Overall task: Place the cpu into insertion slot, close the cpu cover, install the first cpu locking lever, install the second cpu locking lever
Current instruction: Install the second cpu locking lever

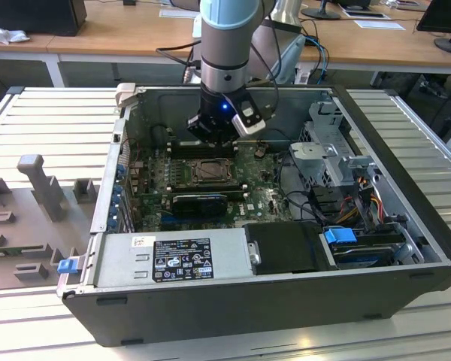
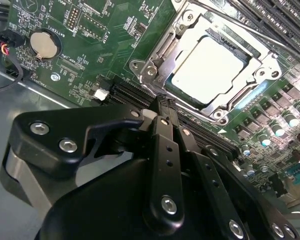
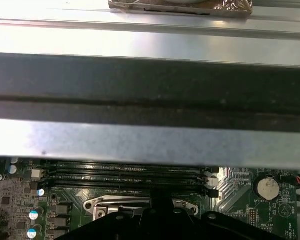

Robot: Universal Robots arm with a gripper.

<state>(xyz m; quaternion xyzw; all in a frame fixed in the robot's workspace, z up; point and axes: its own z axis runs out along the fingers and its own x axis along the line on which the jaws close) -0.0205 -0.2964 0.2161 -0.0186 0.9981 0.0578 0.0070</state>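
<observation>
Cpu [image 2: 206, 70] seated under cpu cover [image 2: 162, 50], gripper [image 2: 162, 102] pressed together just beside — levers unlatched, cover could lift.

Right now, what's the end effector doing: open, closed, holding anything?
End effector: closed, holding nothing, tips at the edge of the cpu cover, which is down over the cpu.

The power supply's label [image 1: 182, 259] carries print too small to read.
</observation>
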